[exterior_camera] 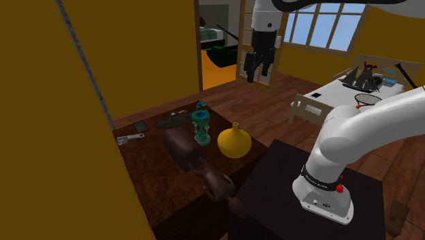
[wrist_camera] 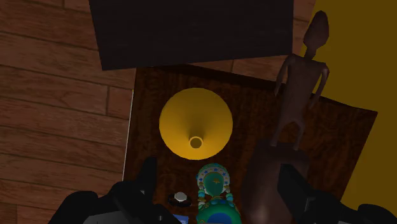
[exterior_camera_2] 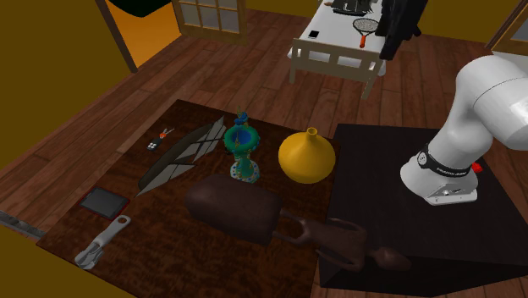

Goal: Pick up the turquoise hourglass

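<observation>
A white robot arm (exterior_camera: 354, 129) rises from a black box stand (exterior_camera_2: 381, 222) and holds its black end effector (exterior_camera: 259, 72) high in the air, well above a low, dark brown counter (exterior_camera_2: 169, 245); in the wrist view its two fingers (wrist_camera: 145, 181) stand wide apart and clasp nothing, so the end effector is open and empty; the turquoise hourglass (exterior_camera_2: 242, 152) stands upright on the counter near its middle, its frame green and turquoise with small beads round the rims; in the wrist view it is seen from above, far below the gap between the open fingers and untouched by them; just beside the hourglass, on the side toward the stand, sits a round yellow vase (exterior_camera_2: 307, 157) with a narrow neck; on the hourglass's other side a long, dark, leaf-shaped object (exterior_camera_2: 182, 154) lies flat; a dark brown carved figure (exterior_camera_2: 262, 216) lies on its side near the hourglass's base, its far end reaching the edge of the stand; toward the counter's outer end lie a grey hand tool (exterior_camera_2: 101, 241) and a flat dark tablet (exterior_camera_2: 103, 201); beyond the counter is a wooden plank floor (exterior_camera_2: 110, 110), a white bed (exterior_camera_2: 334, 52) carrying a racket (exterior_camera_2: 365, 25), yellow walls (exterior_camera: 41, 136) and a paned window (exterior_camera: 320, 24).
</observation>
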`<state>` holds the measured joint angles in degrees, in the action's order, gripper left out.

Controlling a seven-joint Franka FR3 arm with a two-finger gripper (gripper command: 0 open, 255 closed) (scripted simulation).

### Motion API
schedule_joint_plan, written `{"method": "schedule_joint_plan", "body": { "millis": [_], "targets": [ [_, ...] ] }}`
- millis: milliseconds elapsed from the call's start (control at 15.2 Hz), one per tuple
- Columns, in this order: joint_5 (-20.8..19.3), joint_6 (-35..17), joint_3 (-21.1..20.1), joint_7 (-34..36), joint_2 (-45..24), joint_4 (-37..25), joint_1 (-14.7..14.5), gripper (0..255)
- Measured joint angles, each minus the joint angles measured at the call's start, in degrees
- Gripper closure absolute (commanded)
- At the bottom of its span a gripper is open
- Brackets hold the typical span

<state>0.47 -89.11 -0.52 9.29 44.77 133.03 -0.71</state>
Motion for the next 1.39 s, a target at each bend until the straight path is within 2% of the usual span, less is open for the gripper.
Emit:
{"method": "schedule_joint_plan", "body": {
  "millis": [132,264,858,1386],
  "targets": [
    [0.2,-1.2,-0.1,0.5,-0.2,0.7,0.1,0],
    [0.7,-5.0,-0.8,2.2,-1.5,1.9,0.4,0],
    [2.8,-28.9,-4.1,11.2,-11.9,7.8,2.4,0],
    [1.8,-48.0,-7.1,20.2,-26.8,4.9,5.2,0]
  ]
}}
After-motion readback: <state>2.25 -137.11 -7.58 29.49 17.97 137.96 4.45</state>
